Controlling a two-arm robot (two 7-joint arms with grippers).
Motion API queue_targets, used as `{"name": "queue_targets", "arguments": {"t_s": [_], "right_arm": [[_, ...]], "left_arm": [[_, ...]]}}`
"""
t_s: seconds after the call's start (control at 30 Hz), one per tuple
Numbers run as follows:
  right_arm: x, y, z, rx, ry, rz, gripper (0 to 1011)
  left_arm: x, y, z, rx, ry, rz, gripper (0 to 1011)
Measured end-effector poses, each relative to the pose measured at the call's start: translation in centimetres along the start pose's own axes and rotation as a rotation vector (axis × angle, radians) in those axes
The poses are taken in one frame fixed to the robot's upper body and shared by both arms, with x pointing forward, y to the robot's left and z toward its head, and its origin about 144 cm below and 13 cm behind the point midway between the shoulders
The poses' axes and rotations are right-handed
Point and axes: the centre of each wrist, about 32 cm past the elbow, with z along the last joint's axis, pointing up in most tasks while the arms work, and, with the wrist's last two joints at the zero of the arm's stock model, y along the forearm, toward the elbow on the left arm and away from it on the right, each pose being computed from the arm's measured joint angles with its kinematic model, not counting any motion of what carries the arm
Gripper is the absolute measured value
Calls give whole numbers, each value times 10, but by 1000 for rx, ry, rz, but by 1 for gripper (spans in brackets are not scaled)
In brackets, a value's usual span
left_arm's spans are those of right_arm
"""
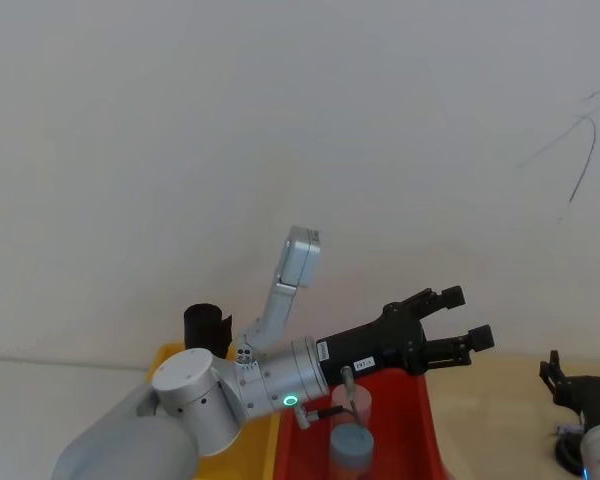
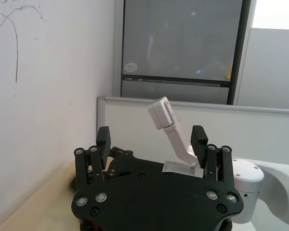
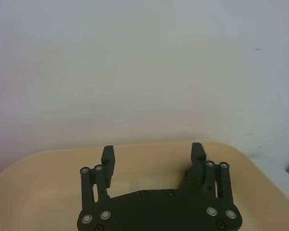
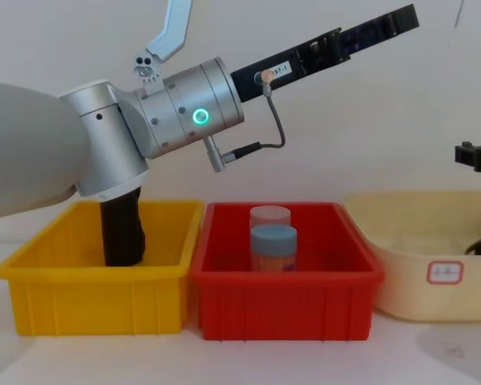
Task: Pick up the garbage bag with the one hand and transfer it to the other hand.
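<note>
The garbage bag [image 4: 122,230], a tall black crinkled roll, stands upright in the yellow bin [image 4: 96,301]; its top shows behind my left arm [image 1: 205,324]. My left gripper [image 1: 469,316], on the silver arm with the green ring, is raised high above the red bin, far from the bag. It stands open and empty [image 2: 151,140] and points up to the right [image 4: 389,26]. My right gripper [image 3: 152,154] is open and empty above the beige tub [image 3: 43,163], at the far right [image 1: 563,380] [image 4: 474,156].
A red bin [image 4: 284,281] between the yellow bin and the beige tub [image 4: 417,257] holds two lidded clear jars [image 4: 272,238]. A white wall stands close behind the bins. A white bracket [image 1: 290,275] sticks up from the left arm.
</note>
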Motion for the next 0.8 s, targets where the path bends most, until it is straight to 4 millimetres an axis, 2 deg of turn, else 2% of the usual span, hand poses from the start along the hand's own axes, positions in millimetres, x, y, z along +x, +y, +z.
{"name": "queue_targets", "arguments": {"t_s": [0.13,0.33,0.8], "right_arm": [[0,5,1,-17,1,-23,1001],[0,5,2,-28,-2,-21,1001],[2,-23,1,-20,-19,112,1001]], "left_arm": [[-1,1,0,-1,-4,3,1002],[-3,5,3,0,-31,30,1001],[-20,31,16,30,-144,165,1001]]}}
